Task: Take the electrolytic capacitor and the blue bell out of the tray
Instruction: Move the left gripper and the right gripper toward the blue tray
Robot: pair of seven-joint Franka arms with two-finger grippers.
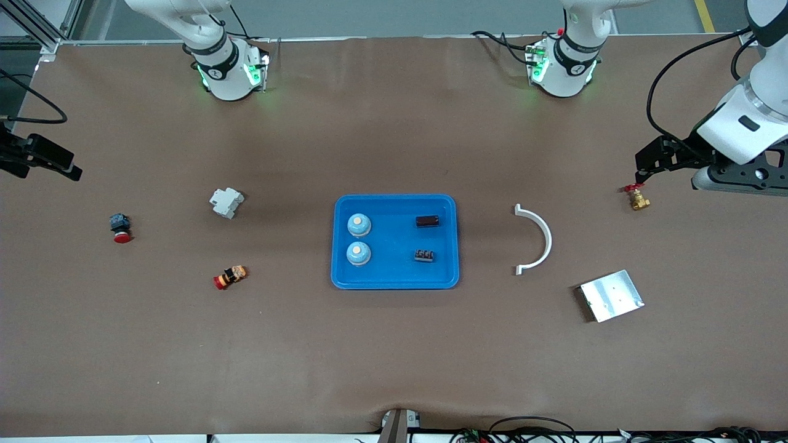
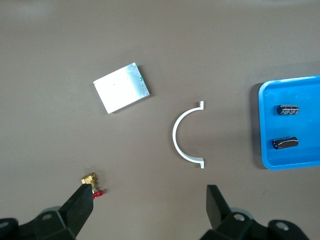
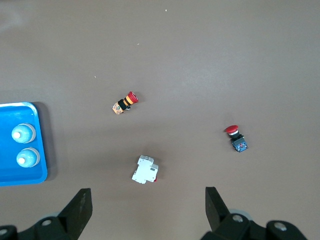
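Observation:
A blue tray (image 1: 394, 198) sits mid-table. In it are two pale blue bells (image 1: 359, 224) (image 1: 358, 253) at the right arm's end and two dark capacitors (image 1: 427, 221) (image 1: 423, 255) at the left arm's end. My left gripper (image 1: 654, 161) hangs open and empty over the left arm's end of the table, above a brass valve (image 1: 637, 198). In the left wrist view, the gripper (image 2: 150, 192) sees the capacitors (image 2: 285, 143) (image 2: 287, 109). My right gripper (image 1: 43, 161) hangs open and empty over the right arm's end. In the right wrist view, the gripper (image 3: 147, 194) sees the bells (image 3: 23, 133) (image 3: 27, 158).
A white half ring (image 1: 537, 239) and a metal plate (image 1: 611, 295) lie between the tray and the left arm's end. A white breaker (image 1: 226, 202), a red and yellow button (image 1: 230, 277) and a red-capped button (image 1: 120, 228) lie toward the right arm's end.

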